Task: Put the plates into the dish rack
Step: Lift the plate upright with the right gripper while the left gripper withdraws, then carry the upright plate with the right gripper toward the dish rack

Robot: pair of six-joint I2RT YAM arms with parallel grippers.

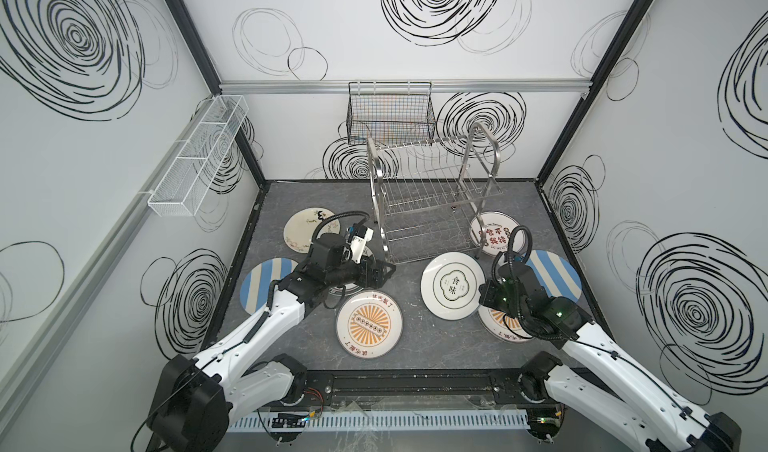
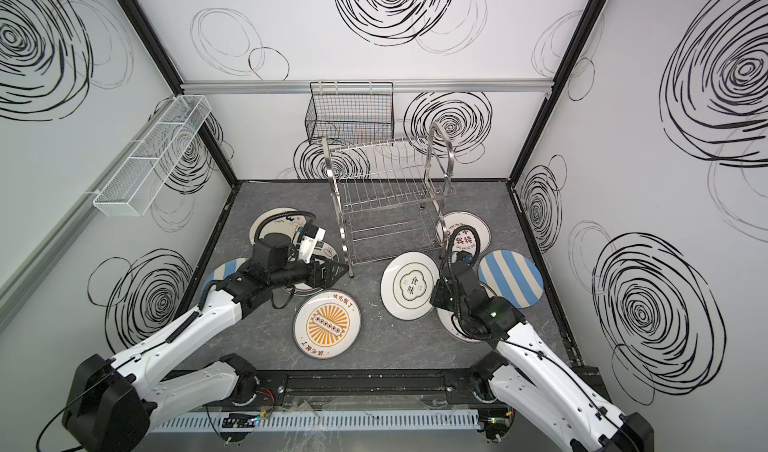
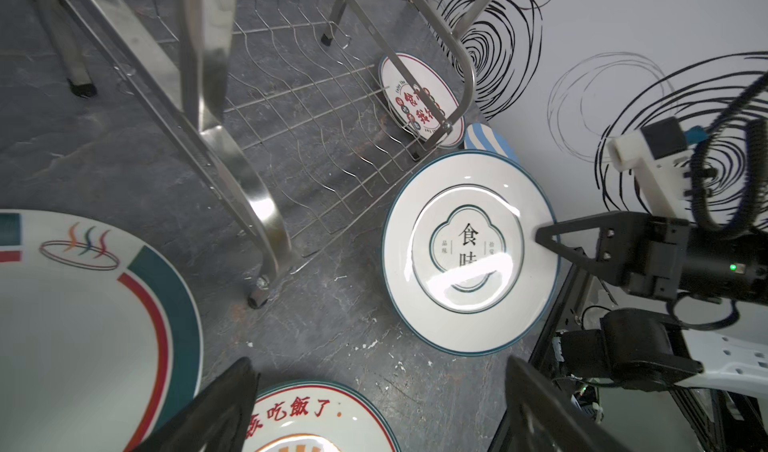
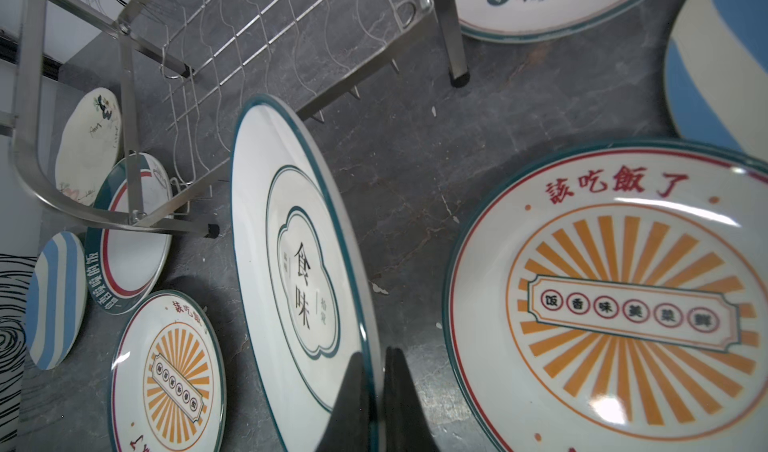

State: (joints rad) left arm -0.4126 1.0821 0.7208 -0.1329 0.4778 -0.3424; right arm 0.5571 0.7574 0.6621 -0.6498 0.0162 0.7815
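Observation:
My right gripper [image 4: 376, 371] is shut on the rim of a white teal-rimmed plate [image 1: 452, 285] with black characters. That plate looks tilted, its gripped side raised beside an orange sunburst plate [image 4: 615, 304]. The empty steel dish rack [image 1: 432, 167] stands at the back. My left gripper [image 3: 379, 362] hangs open and empty by the rack's front left leg. Below it lie a teal-and-red-rimmed plate [image 3: 83, 325] and another sunburst plate [image 1: 369, 325]. Flat on the table are two blue striped plates [image 1: 262, 279] [image 1: 557, 275], a flower plate [image 1: 303, 229] and a red-character plate [image 1: 494, 233].
A black wire basket [image 1: 390, 113] hangs on the back wall above the rack. A long white mesh tray [image 1: 199, 158] is fixed to the left wall. Walls close the table on three sides, and black frame posts stand in the back corners.

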